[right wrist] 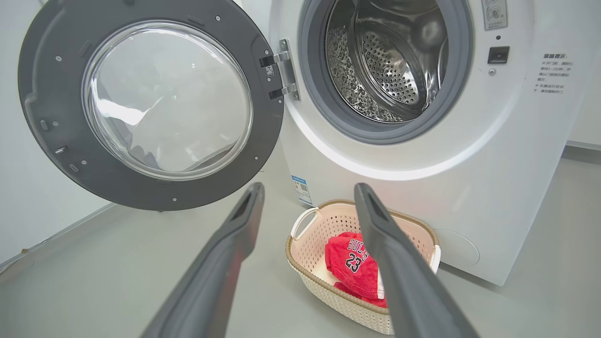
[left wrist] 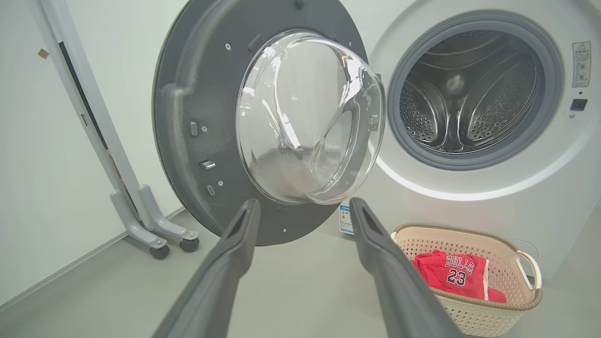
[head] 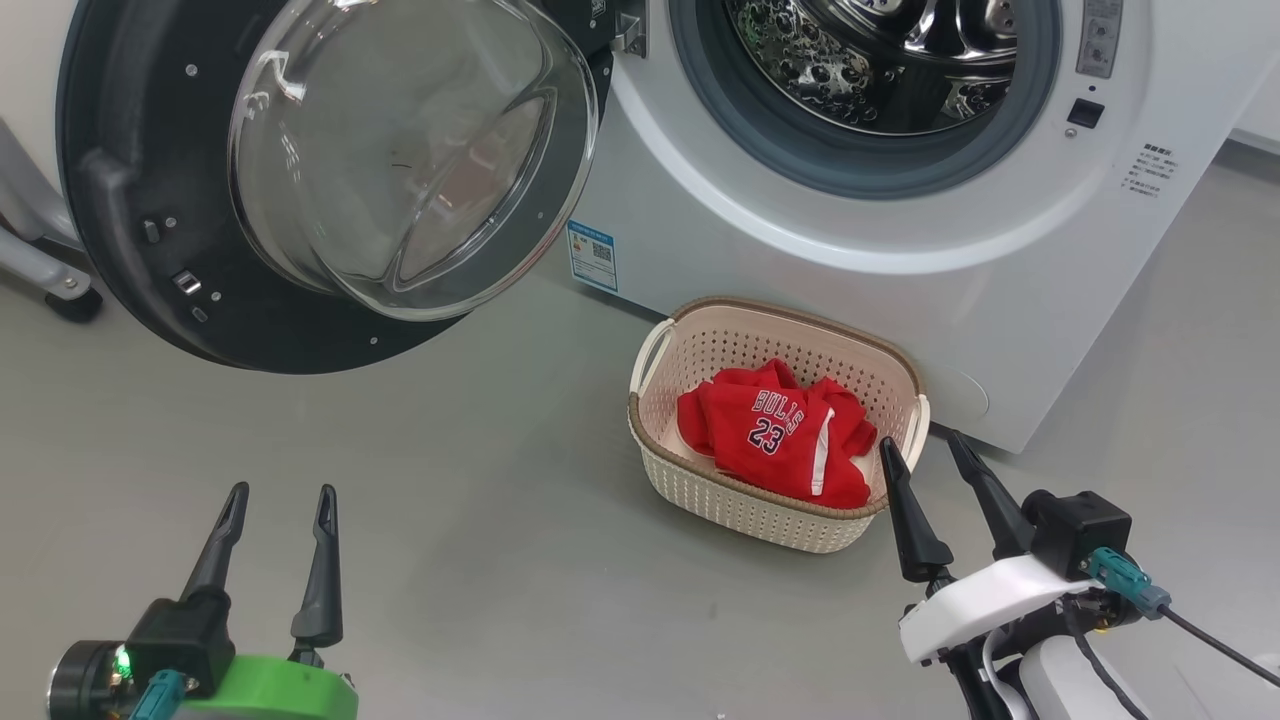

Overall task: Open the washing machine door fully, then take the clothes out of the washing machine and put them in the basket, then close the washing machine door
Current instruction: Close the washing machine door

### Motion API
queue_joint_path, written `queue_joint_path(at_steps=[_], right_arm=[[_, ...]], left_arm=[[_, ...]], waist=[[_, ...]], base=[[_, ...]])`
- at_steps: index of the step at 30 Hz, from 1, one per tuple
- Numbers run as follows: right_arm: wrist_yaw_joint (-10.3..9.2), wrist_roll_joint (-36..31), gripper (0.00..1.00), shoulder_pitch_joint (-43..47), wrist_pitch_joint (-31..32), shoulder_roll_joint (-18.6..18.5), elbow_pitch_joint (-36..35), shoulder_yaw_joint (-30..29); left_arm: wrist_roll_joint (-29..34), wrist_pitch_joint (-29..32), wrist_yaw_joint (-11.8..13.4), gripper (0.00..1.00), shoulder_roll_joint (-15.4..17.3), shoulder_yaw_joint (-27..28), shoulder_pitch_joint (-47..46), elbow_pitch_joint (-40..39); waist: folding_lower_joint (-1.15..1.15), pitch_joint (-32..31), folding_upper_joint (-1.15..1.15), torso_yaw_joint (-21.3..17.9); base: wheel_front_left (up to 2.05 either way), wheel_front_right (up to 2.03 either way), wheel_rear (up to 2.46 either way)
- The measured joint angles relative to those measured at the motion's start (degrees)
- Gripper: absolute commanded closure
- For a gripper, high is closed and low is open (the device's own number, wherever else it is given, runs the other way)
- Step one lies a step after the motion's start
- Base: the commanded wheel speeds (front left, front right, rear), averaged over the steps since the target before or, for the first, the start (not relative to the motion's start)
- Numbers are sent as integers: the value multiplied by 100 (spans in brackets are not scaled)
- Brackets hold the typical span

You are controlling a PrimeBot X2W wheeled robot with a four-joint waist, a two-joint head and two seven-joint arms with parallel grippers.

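Observation:
The washing machine [head: 900, 250] stands at the back with its steel drum [head: 880, 60] showing no clothes inside. Its door [head: 300, 180] hangs wide open to the left, glass bowl facing out. The red clothes [head: 775, 430], a "BULLS 23" jersey on top, lie in the cream basket [head: 740, 500] on the floor before the machine. My left gripper [head: 280, 495] is open at the lower left, below the door and apart from it. My right gripper [head: 925, 445] is open beside the basket's right end, holding nothing. The left wrist view looks at the door [left wrist: 263, 122] and basket [left wrist: 474, 314].
A grey wheeled stand [left wrist: 155, 225] sits by the wall left of the door. Grey floor [head: 500, 560] stretches between my grippers. A blue label [head: 592, 255] is low on the machine's front.

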Motion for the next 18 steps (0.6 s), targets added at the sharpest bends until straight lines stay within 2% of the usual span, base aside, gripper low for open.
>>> queue_joint_path(at_steps=[18], right_arm=[[0, 11, 0, -112, 0, -26, 41, 46]], left_arm=[[-10, 0, 33, 0, -15, 16, 21, -53]], waist=[[0, 25, 0, 6]], base=[[0, 0, 0]])
